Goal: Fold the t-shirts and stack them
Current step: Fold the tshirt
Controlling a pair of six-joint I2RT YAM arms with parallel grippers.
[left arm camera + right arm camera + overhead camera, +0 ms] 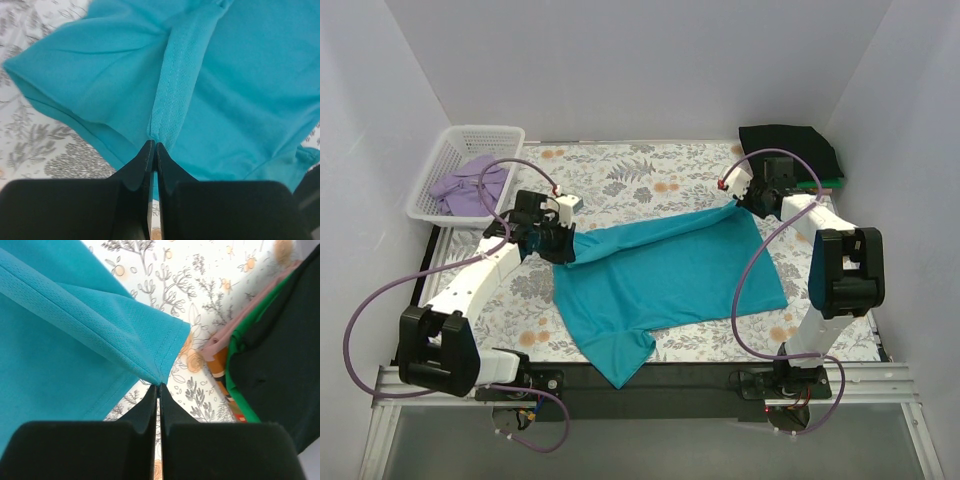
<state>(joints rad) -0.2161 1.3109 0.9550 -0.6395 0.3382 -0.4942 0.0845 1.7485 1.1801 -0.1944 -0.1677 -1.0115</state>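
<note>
The teal t-shirt (660, 275) lies spread across the middle of the floral cloth, one sleeve hanging toward the front edge. My left gripper (563, 243) is shut on its left top edge; the wrist view shows the fingertips pinching a seam fold (170, 100). My right gripper (742, 203) is shut on its right top corner (162, 371). The edge is held taut between the two. A lavender-purple shirt (470, 185) lies in the white basket. A black shirt (790, 150) tops a stack at the back right, with green (239, 375) and orange-red edges under it.
The white lattice basket (470, 135) stands at the back left. The floral table cloth (650, 175) covers the table. White walls close in the left, back and right. A black rail runs along the front edge between the arm bases.
</note>
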